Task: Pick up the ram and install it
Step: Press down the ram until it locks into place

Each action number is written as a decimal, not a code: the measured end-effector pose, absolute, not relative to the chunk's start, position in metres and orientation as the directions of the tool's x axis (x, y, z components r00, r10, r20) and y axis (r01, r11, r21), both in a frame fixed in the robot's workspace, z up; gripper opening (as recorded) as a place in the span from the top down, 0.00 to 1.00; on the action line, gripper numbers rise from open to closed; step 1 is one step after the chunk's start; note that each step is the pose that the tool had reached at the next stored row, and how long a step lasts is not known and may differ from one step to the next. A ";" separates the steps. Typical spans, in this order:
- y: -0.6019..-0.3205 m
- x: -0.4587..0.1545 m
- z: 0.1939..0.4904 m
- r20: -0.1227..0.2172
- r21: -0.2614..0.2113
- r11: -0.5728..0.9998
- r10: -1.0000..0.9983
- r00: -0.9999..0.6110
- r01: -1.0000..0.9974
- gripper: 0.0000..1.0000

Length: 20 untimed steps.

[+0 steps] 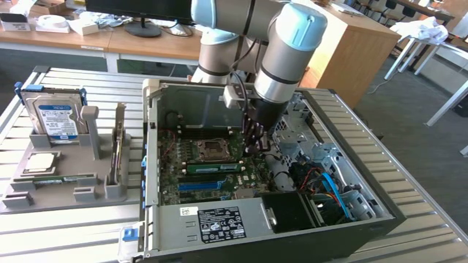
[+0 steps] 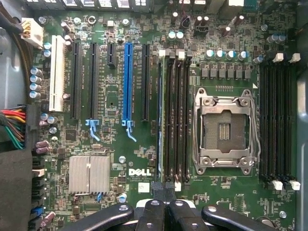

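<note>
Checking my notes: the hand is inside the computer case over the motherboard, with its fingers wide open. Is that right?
Not quite. The hand is inside the computer case over the motherboard, but its fingers are shut together, as the wrist view shows.

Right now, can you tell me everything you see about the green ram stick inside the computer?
The ram is a long, thin green circuit-board stick with a white label and small dark chips on its side. It stands on its edge in a slot on the motherboard, right beside the open silver processor socket, and looks level and straight. The shut claw hangs close to one end of it, holding nothing. I cannot tell whether the claw touches the stick.
</note>
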<state>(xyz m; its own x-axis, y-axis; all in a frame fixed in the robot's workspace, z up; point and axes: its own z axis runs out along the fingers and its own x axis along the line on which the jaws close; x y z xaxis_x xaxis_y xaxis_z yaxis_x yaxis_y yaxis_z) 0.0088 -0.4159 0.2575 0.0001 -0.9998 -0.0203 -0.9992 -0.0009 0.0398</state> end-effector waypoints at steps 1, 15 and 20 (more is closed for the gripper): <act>-0.416 0.009 0.257 -0.020 0.040 -0.001 -1.000 0.000 -0.999 0.90; -0.416 0.009 0.249 -0.020 0.040 -0.001 -1.000 0.000 -0.999 0.90; -0.416 0.009 0.246 -0.020 0.040 -0.001 -1.000 0.000 -0.999 0.90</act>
<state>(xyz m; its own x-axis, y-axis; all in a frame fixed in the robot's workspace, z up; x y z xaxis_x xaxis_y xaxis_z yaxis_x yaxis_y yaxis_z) 0.0088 -0.4158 0.2461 0.0001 -0.9998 -0.0203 -0.9992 -0.0009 0.0398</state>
